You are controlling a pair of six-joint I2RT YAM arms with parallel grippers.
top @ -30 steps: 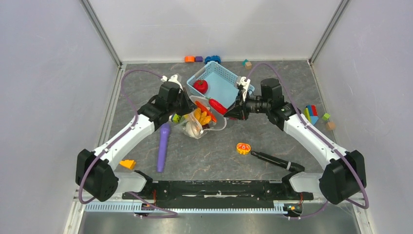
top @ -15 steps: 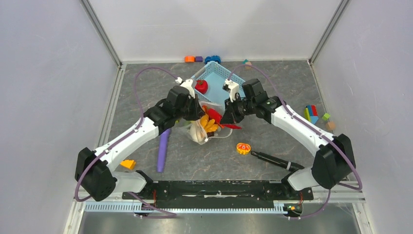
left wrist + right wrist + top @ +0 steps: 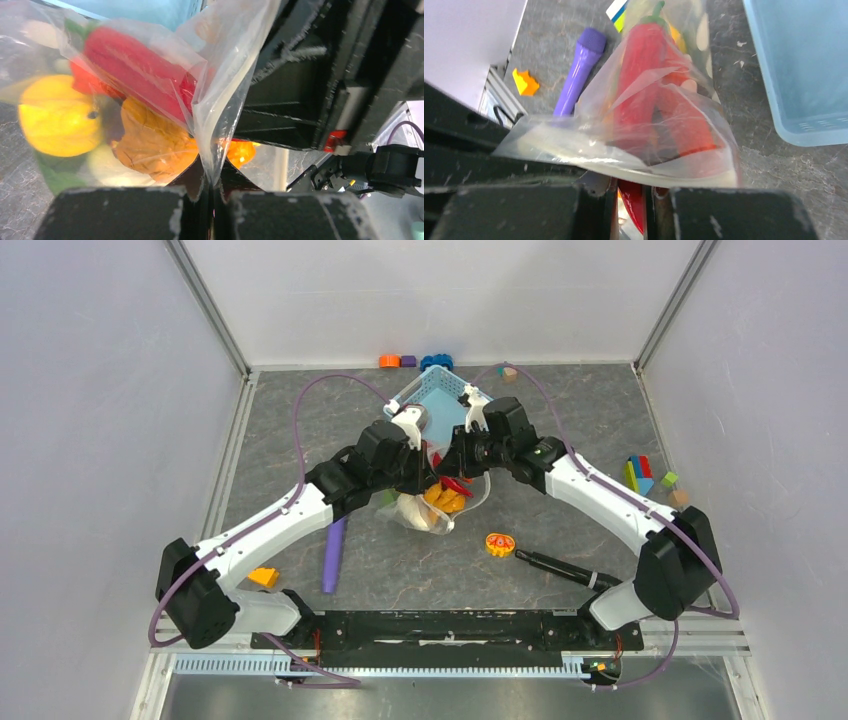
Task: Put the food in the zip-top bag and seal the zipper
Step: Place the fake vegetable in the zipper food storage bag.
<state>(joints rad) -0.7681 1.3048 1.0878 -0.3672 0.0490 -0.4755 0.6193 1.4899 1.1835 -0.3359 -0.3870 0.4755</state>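
The zip-top bag (image 3: 432, 512) lies just in front of the light-blue basket (image 3: 446, 398). It holds a yellow pepper (image 3: 55, 120), an orange carrot (image 3: 150, 145) and a pale egg (image 3: 107, 170). My left gripper (image 3: 418, 468) is shut on the bag's film near its mouth, as the left wrist view (image 3: 212, 200) shows. My right gripper (image 3: 452, 465) is shut on the tip of the red chili (image 3: 644, 75). The chili's body reaches into the bag past its lip (image 3: 624, 162). The tomato is hidden. The zipper strip cannot be made out.
A purple stick (image 3: 334, 550) lies left of the bag, with an orange wedge block (image 3: 263, 577) beyond it. An orange round toy (image 3: 499, 544) and a black pen (image 3: 565, 570) lie front right. Blocks sit at the right edge (image 3: 645, 475) and the back wall (image 3: 410, 361).
My right gripper carried the chili from the basket's edge leftward into the bag's mouth. My left gripper moved right with the bag's film, and the bag shifted right. The tomato is now covered.
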